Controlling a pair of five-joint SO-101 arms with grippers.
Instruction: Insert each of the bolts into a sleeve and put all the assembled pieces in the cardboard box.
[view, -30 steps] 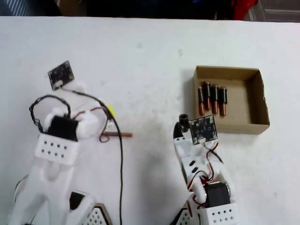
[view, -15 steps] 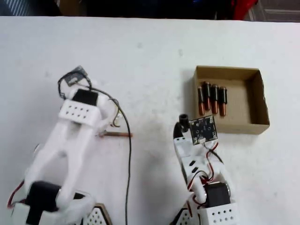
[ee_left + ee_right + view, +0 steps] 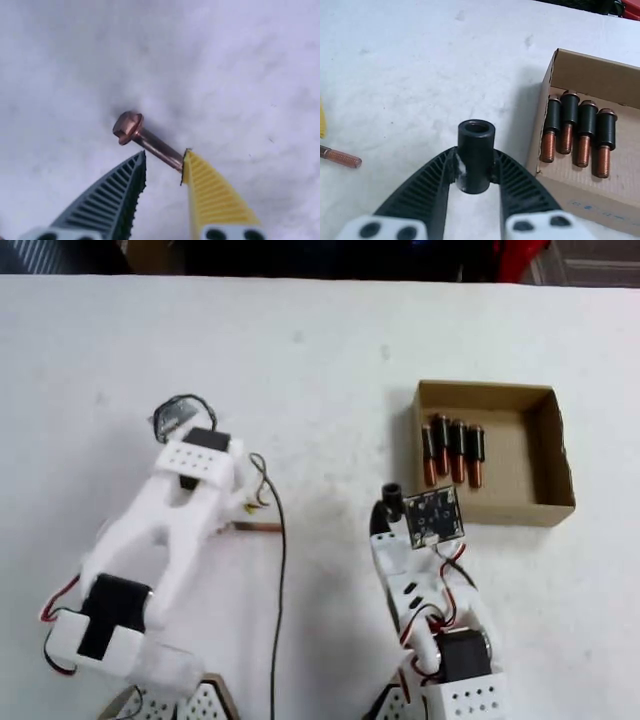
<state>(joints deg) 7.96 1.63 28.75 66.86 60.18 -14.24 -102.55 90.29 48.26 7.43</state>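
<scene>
White tabletop (image 3: 330,350) under me carries the copper bolt (image 3: 150,142), lying flat between the parted fingers of my left gripper (image 3: 164,155), while my right gripper (image 3: 475,152) clamps a black sleeve (image 3: 476,137) upright near the cardboard box (image 3: 545,495) holding four assembled pieces (image 3: 452,452).

Table (image 3: 320,330): white matt top, evenly lit, with faint grey scuffs and a few small dark specks. Its far edge runs straight across the top of the high view. Beyond that edge the room is dark. A red object (image 3: 520,255) sits far right and a pale slatted panel (image 3: 35,255) far left.
</scene>
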